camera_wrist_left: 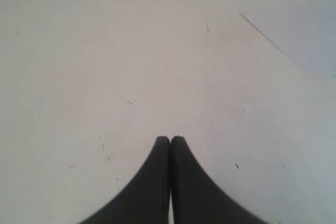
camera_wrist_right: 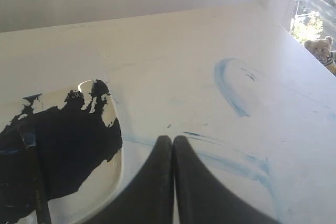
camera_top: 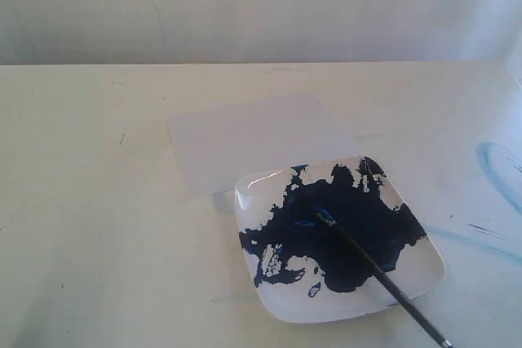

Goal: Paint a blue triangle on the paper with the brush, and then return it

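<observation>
Left gripper (camera_wrist_left: pixel 170 139) is being held clenched on nothing. At centre frame the paper (camera_top: pixel 253 140) is being shown blank, so painting is judged not yet begun. Lower right, the brush (camera_top: pixel 379 275) is being rested across the plate (camera_top: pixel 285 307), untouched by the clenched, empty right gripper (camera_wrist_right: pixel 172 139).

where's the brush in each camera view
Exterior: the brush lies slanted across the plate, lower right, bristles in the dark paint.
Left wrist: not in it.
Right wrist: its handle crosses the paint on the plate.
Shared landmark: the plate, in the exterior and right wrist views.
</observation>
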Robot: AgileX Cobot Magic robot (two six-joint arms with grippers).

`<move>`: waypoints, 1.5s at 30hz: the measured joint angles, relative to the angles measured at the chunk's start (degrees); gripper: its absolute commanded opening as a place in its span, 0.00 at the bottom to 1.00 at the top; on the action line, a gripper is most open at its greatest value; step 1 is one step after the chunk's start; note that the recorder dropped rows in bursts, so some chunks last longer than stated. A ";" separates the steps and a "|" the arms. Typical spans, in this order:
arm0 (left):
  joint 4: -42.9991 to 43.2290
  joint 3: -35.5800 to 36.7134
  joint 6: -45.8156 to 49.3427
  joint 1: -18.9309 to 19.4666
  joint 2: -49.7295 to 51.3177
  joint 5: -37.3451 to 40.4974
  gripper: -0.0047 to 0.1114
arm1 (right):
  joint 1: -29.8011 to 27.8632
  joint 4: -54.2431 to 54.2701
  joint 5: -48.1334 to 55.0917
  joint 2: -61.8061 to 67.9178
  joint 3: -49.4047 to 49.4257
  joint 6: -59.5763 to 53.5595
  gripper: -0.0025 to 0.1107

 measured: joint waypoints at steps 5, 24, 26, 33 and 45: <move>0.00 0.00 0.00 -0.78 0.00 0.00 0.04 | 0.00 0.00 0.00 0.00 0.00 0.13 0.02; 0.00 0.00 0.00 -1.15 0.00 0.00 0.04 | 0.00 -0.63 -14.22 0.00 0.00 -3.57 0.02; 0.00 0.00 0.00 -1.15 0.00 0.00 0.04 | 0.00 2.46 -16.72 0.00 0.00 0.52 0.02; 0.00 0.00 0.00 -1.15 0.00 0.00 0.04 | 0.00 18.58 -27.94 0.00 0.00 23.22 0.02; 0.00 0.00 0.00 -1.15 0.00 0.00 0.04 | 0.00 27.59 0.46 0.00 -3.13 45.49 0.02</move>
